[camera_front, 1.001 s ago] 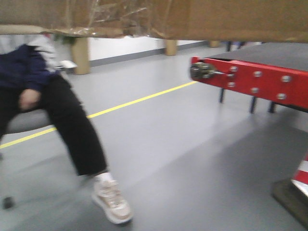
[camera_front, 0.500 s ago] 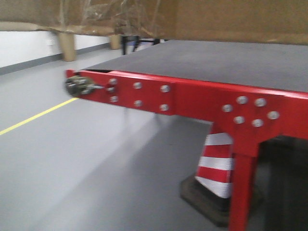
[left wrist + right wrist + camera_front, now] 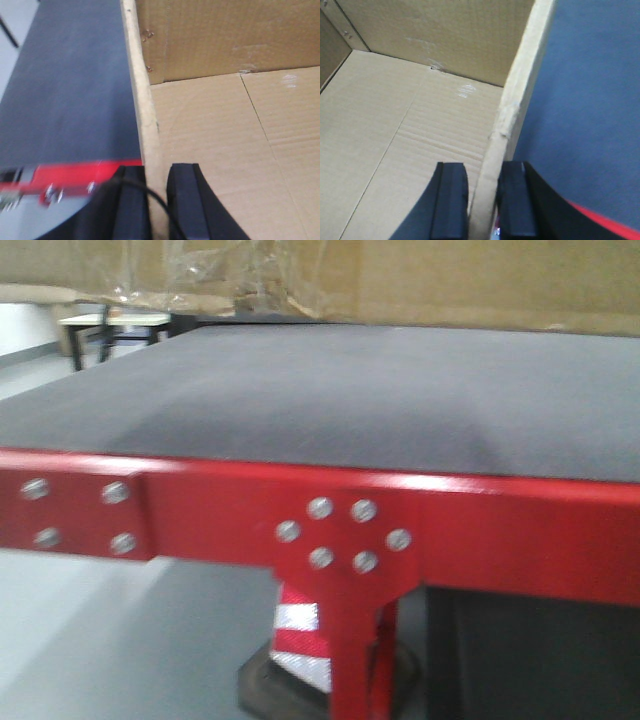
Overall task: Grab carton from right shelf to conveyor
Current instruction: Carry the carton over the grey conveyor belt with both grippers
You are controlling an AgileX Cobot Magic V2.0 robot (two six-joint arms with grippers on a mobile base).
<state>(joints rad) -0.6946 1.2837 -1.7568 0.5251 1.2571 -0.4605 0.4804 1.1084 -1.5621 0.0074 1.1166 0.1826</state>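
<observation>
Holding carton (image 3: 215,150), not yet fully over conveyor (image 3: 330,400).
Left gripper (image 3: 156,200) and right gripper (image 3: 482,205) each clamp 1 wall; I should move further forward before lowering.

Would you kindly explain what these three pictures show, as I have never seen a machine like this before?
This is a two-armed robot on a mobile base. The front camera looks ahead, under the brown carton, at the conveyor: a dark grey belt with a red edge strip; a striped cone stands beneath. The other two cameras sit on the wrists. Each looks down on a black pincer: the left pincer and the right pincer each clamp one side wall of the open carton, with the belt beyond it.
</observation>
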